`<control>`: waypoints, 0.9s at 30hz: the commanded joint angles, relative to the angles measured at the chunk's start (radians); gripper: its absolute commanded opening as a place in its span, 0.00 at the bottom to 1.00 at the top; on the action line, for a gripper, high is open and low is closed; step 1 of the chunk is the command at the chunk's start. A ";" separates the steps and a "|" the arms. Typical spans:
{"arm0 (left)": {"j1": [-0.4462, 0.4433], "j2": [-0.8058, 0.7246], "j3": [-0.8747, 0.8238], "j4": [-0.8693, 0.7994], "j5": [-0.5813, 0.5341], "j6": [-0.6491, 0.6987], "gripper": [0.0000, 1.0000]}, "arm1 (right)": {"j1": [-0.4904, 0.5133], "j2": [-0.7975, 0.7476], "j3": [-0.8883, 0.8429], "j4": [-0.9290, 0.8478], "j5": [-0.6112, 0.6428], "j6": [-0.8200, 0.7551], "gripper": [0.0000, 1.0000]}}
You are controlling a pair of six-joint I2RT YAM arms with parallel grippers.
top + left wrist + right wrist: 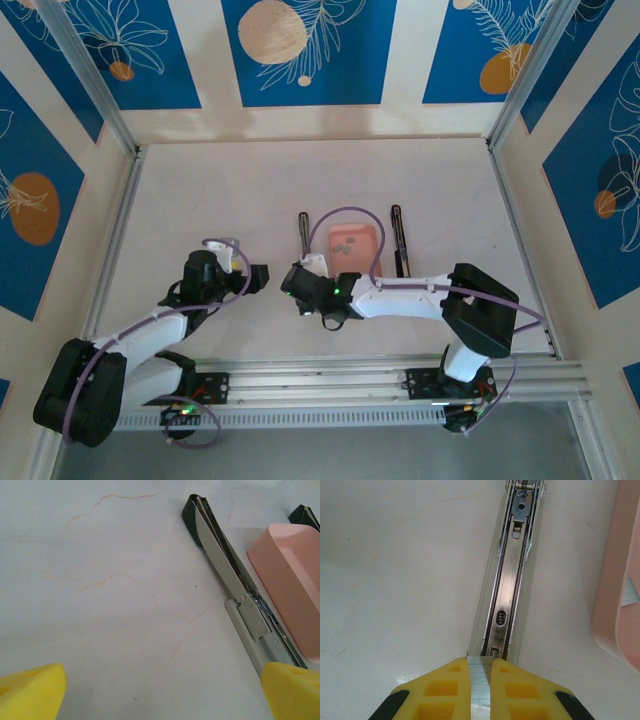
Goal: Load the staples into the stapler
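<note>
Right wrist: staples [480,685] seemingly within gripper [480,664]

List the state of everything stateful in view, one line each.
stapler: open, rail exposed, flat on table
right gripper: shut on staples
staples: tip at rail's near end, not loaded yet
left gripper: open, empty
pink tray: upright, another staple strip inside

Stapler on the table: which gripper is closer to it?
Right. The right gripper sits at the near end of the stapler, shut on a staple strip. The left gripper hangs open, off to the left of it.
</note>
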 commanded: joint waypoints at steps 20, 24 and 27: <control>-0.006 -0.009 -0.006 0.002 -0.009 -0.021 0.99 | -0.015 0.019 0.002 -0.011 -0.011 0.008 0.13; -0.005 -0.009 -0.005 0.002 -0.009 -0.021 0.99 | -0.009 -0.016 -0.014 -0.004 0.011 0.008 0.13; -0.005 -0.008 -0.006 0.002 -0.009 -0.021 0.99 | -0.009 -0.046 -0.034 0.020 0.016 -0.001 0.13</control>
